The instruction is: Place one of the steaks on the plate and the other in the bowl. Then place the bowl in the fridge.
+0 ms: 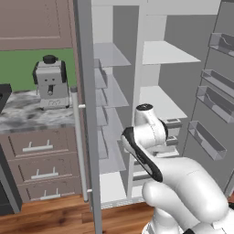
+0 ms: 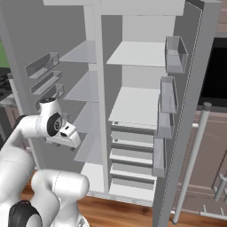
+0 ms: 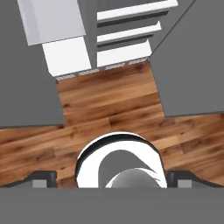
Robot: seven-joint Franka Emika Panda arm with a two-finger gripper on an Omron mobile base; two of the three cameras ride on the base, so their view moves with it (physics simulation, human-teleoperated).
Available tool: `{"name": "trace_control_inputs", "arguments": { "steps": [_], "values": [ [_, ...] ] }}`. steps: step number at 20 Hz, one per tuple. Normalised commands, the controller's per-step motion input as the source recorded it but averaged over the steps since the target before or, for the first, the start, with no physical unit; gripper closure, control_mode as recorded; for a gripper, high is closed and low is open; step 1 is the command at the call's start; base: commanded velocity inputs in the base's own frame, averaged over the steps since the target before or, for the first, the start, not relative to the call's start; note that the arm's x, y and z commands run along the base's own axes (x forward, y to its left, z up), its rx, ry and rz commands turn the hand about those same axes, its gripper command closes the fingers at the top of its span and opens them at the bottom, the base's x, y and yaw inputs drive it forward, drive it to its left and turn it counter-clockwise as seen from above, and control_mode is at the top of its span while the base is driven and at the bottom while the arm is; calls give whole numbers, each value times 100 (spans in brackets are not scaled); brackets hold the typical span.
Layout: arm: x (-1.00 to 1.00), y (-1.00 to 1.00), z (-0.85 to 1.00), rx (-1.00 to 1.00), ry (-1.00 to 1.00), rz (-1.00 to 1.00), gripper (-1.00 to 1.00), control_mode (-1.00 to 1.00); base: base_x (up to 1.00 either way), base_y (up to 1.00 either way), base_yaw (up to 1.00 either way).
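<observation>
- End effector [image 3: 111,178] spread wide: in the hand view its two dark fingertips [image 3: 43,177] sit far apart at the bottom corners, pinching nothing.
- It points down at the wooden floor [image 3: 109,105], just in front of the foot of the fridge [image 1: 183,32].
- The fridge stands right ahead of the arm with both grey doors swung open. White shelves [image 2: 135,104] are stacked in the right compartment and pale drawers [image 2: 131,155] sit below them.
- The right door [image 2: 195,66] carries clear bins [image 2: 167,95] on its inner side. Its long bar handle [image 2: 195,164] shows on its outer side.
- The left door [image 1: 87,91] is seen edge-on in the left base view, with its own bar handle [image 1: 77,137].
- Left of that door, a grey coffee machine [image 1: 50,82] stands on a marble table [image 1: 27,116], above brown drawers [image 1: 39,146] and against a green wall [image 1: 18,68].
</observation>
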Motion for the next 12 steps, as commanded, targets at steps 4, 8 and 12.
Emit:
{"name": "trace_control_inputs", "arguments": {
  "steps": [4, 8, 12],
  "values": [
    [-6, -4, -1, 4, 10, 0, -100, -100, 0, 0, 0],
    [-52, -26, 12, -1, -1, 3, -100, -100, 0, 0, 0],
    [-29, -89, -22, -2, -17, 3, -100, -100, 0, 0, 0]
  ]
}}
